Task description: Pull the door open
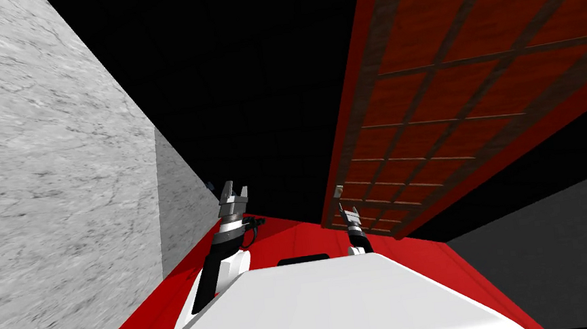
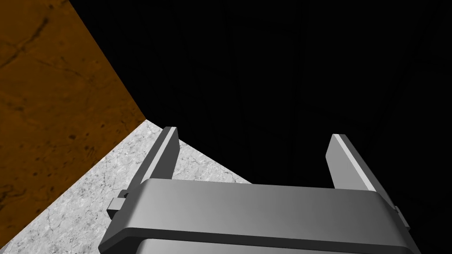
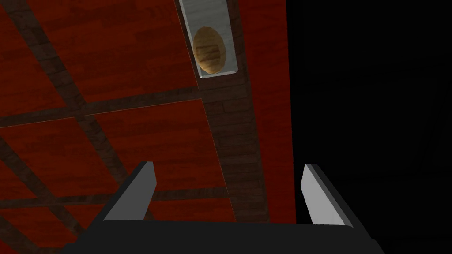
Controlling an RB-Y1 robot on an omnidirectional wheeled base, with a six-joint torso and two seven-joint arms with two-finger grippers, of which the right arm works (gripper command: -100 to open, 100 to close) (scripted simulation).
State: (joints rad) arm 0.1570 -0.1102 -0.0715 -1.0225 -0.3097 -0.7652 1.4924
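Hanging spread, right gripper (image 3: 227, 166) faces the red door (image 3: 132, 132) — knob (image 3: 209, 50) ahead, apparently untouched.

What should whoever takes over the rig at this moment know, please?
The left end effector is open and empty, beside the grey wall.
The right end effector is open, facing the red door, short of its round knob and touching nothing.
Done: arm lined up near the knob.
Left: close on the knob, then pull. I cannot tell how far the door already stands open.
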